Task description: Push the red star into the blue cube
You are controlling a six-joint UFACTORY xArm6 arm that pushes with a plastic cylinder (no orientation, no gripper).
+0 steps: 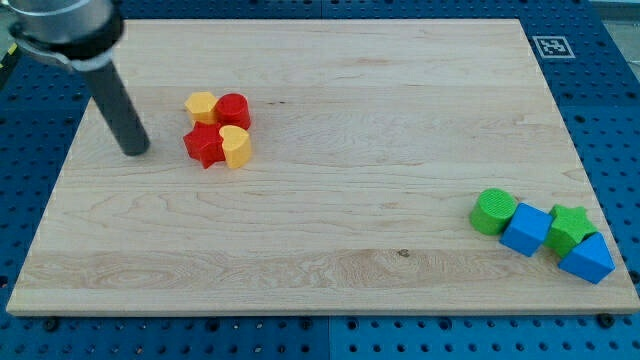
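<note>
The red star [204,145] lies at the upper left of the wooden board [320,250], in a tight cluster. It touches a yellow heart-shaped block [236,146] on its right, a yellow hexagon [200,106] above it and a red cylinder [234,110] up to its right. The blue cube [526,229] sits far off at the lower right, between a green cylinder [493,211] and a green star [570,226]. My tip [134,150] stands on the board to the left of the red star, apart from it by a small gap.
A blue triangular block [588,259] lies at the board's lower right edge, touching the green star. A fiducial marker [549,45] sits at the board's top right corner. Blue pegboard [620,120] surrounds the board.
</note>
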